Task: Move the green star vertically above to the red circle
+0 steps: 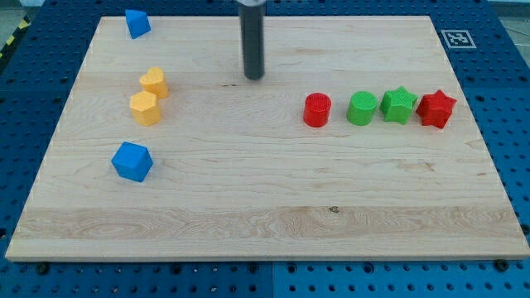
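Four blocks are sitting in a row toward the view's right: red circle (316, 109), green circle (362, 108), green star (398, 105), red star (436, 108), the last three touching or nearly so. My tip (253, 77) is hanging out well apart to their upper left, touching nothing. No jaws here, just a rod. Two yellow blocks (149, 96) and two blue ones (132, 161) are chilling on the left of the wooden board (265, 215).

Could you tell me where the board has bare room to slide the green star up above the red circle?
The wood above the row, between my tip and the board's right edge, is bare. So is the whole stretch below. The row itself is crowded: red circle, green circle, green star and red star sit nearly touching.
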`<state>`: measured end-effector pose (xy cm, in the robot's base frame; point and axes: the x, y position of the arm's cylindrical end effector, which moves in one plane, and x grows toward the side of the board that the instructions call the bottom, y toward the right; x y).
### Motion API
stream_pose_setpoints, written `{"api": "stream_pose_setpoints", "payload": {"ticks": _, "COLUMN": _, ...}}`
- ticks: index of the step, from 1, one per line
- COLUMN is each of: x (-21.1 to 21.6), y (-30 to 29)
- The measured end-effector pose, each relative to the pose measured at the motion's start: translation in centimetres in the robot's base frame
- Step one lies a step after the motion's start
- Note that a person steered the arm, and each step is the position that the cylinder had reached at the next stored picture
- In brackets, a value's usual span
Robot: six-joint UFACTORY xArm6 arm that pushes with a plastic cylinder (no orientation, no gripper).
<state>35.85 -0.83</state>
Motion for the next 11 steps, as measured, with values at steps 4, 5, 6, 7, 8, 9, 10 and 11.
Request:
{"api": "stream_pose_setpoints", "payload": {"ticks": 4, "x": 11.8, "y": 19.6}}
{"api": "stream_pose_setpoints", "payload": {"ticks": 5, "x": 10.8, "y": 23.2}}
{"api": "stream_pose_setpoints", "payload": {"ticks": 6, "x": 9.1, "y": 21.8}}
{"api": "stream_pose_setpoints", "payload": {"ticks": 7, "x": 6.8, "y": 19.9}}
{"api": "stream_pose_setpoints", "payload": {"ticks": 8, "x": 3.9, "y": 19.2}}
{"api": "stream_pose_setpoints", "payload": {"ticks": 9, "x": 1.2, "y": 19.0}}
{"api": "stream_pose_setpoints", "payload": {"ticks": 10, "x": -2.3, "y": 17.5}}
{"api": "stream_pose_setpoints", "payload": {"ticks": 11, "x": -3.5, "y": 14.0}}
